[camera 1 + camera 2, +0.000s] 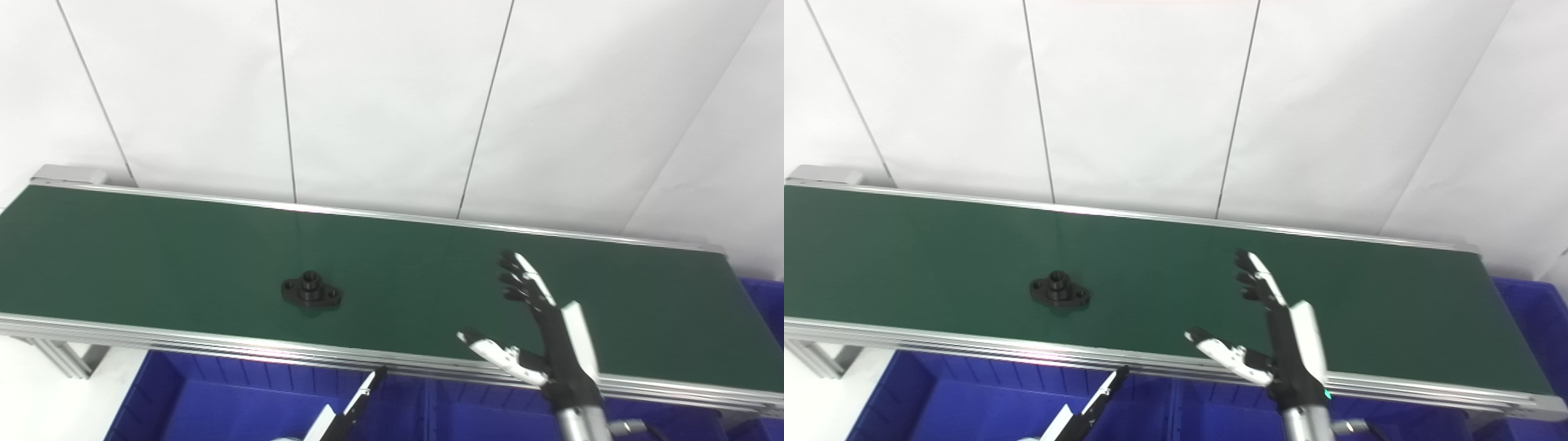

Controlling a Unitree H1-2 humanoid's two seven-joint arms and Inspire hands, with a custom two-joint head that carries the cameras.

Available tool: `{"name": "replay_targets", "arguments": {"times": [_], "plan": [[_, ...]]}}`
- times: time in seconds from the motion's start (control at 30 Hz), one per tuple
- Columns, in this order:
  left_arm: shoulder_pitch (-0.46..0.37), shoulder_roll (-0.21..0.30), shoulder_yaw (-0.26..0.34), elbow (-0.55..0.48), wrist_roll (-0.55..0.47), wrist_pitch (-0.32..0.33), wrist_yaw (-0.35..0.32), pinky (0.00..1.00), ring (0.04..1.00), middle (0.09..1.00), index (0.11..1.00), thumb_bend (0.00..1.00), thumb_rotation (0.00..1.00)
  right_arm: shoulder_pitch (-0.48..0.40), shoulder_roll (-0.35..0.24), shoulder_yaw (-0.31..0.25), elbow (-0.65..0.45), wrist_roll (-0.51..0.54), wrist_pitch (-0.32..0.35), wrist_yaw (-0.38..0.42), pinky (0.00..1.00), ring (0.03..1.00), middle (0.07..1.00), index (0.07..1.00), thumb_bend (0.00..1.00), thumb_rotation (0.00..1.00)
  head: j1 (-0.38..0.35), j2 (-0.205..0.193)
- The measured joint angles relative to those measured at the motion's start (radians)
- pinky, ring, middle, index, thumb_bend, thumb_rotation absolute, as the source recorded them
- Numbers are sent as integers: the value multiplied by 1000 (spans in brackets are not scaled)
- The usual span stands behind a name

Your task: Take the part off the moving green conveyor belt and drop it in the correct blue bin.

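A black flanged part with a raised round boss lies on the green conveyor belt, left of centre and near the front rail. My right hand hovers over the belt's front right area, open, fingers spread upward and thumb out to the left, holding nothing. It is well to the right of the part. Only the fingertips of my left hand show at the bottom edge, over a blue bin; they look straight.
Blue bins stand in a row below the belt's front rail, with another blue bin at the belt's right end. Aluminium rails frame the belt. A white panelled wall stands behind.
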Motion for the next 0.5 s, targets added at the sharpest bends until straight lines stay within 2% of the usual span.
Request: {"name": "replay_targets", "arguments": {"times": [0.1, 0.27, 0.5], "plan": [[0, 0, 3, 0, -4, 0, -16, 1000, 1000, 1000, 1000, 736, 918, -36, -1, 13, -1, -31, 35, 20, 770, 842, 886, 911, 702, 494, 2, -2], [-2, 0, 4, 11, -3, 0, -22, 1000, 1000, 1000, 1000, 736, 916, -113, -1, 29, 13, -72, 54, 46, 769, 836, 881, 903, 705, 469, 12, -8], [-6, 1, -5, 12, 8, 0, -22, 1000, 1000, 1000, 1000, 719, 902, -200, -8, 61, 55, -124, 143, 100, 736, 820, 856, 918, 691, 477, 23, -12]]}}
